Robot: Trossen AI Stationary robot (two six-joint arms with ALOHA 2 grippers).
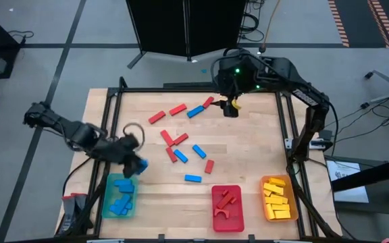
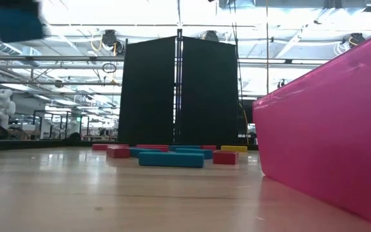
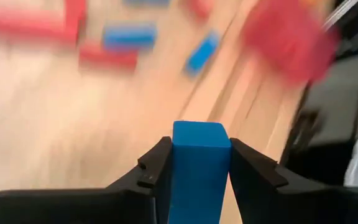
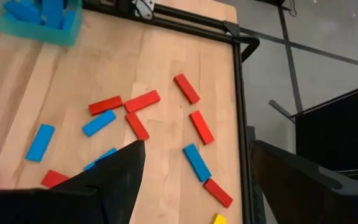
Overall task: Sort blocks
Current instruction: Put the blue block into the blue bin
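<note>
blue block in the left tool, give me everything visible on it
The blue block is a plain, solid-coloured rectangular bar with flat matte faces and crisp edges, with no markings visible. It is clamped between the left tool's two dark fingers, one on each long side, its end sticking out past the tips. It is held above the table, just beside the teal tray of blue blocks.

Left gripper (image 3: 199,171) is hanging over the tabletop's (image 1: 248,142) near left part, its jaws clamped on a blue block (image 3: 199,165); right gripper (image 1: 229,106) is hovering at the far edge, its jaws standing wide apart, holding nothing.
</note>
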